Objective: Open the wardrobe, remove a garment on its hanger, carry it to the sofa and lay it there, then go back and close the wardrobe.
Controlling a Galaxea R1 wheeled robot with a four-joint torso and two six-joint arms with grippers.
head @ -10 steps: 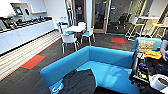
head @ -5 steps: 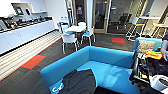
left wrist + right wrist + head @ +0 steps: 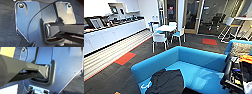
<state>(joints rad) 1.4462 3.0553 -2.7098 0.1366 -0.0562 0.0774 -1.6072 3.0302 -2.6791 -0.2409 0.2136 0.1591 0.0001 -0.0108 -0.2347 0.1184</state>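
Already, in the head view, the garment (image 3: 166,81) is seen lying spread on the seat of the sofa (image 3: 201,58), near its front left corner, dark and limp against the blue. A pale curl (image 3: 145,86) is seen at its left edge, touching the fabric; whether it is the hanger or not cannot be told for certain. From this the carrying and laying steps are judged done, and what is left is judged to be the return to the wardrobe and the closing of its doors. Behind the sofa a white table (image 3: 165,28) with chairs (image 3: 159,39) is seen, a long white counter (image 3: 114,35) runs along the left wall, and orange patches (image 3: 125,58) are set into the dark carpet. At the right edge a dark rack of gear (image 3: 236,75) with something orange on top is seen; its contents cannot be made out. No other container is seen.

In the left wrist view, the robot's own plate and jointed bar are seen over dark carpet (image 3: 7,25). The jaws are not seen, so whether they are open or closed cannot be told; nothing is seen held.

In the right wrist view, plate and bar are again seen, with a yellow patch (image 3: 7,52) at one corner and carpet (image 3: 75,85) at another. The state of these jaws cannot be told either.
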